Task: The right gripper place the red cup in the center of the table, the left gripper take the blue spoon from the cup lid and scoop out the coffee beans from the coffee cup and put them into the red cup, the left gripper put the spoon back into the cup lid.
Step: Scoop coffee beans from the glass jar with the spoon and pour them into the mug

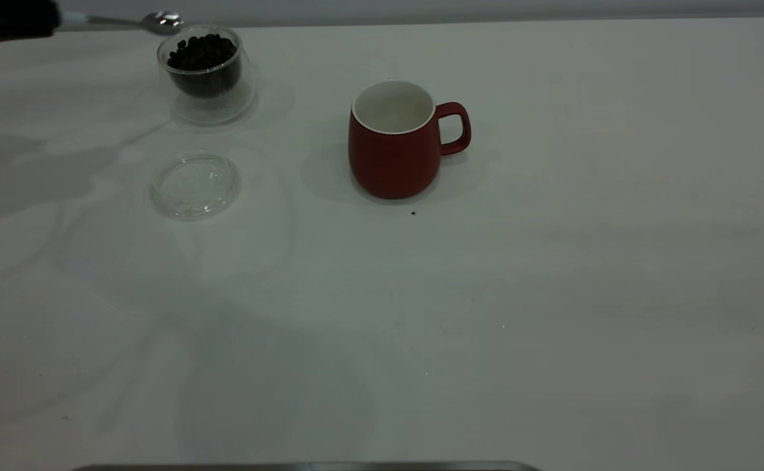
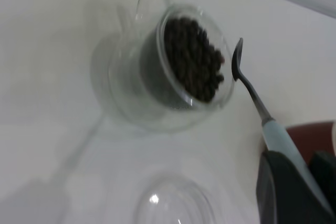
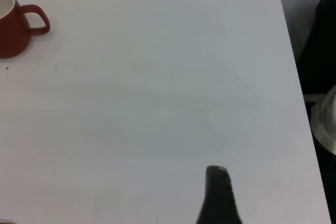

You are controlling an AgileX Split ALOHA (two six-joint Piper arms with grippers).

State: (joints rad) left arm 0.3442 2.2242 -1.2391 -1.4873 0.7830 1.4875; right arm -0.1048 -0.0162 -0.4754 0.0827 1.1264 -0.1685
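My left gripper point(image 2: 294, 187) is clamped on the blue spoon point(image 2: 251, 90), bowl beside the coffee cup point(image 1: 206, 72); right gripper point(image 3: 219, 195) hovers over bare bench point(image 1: 486, 314), fingers' state unclear.

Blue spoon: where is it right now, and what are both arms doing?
Left gripper shut on blue spoon, bowl beside coffee cup rim. Red cup mid-table, empty. Right gripper idle, away. Nothing blocking.

Bare table point(image 1: 552, 294) spreads wide around the red cup point(image 1: 395, 140); the coffee cup point(image 1: 207, 72) and cup lid point(image 1: 195, 185) crowd the left side.
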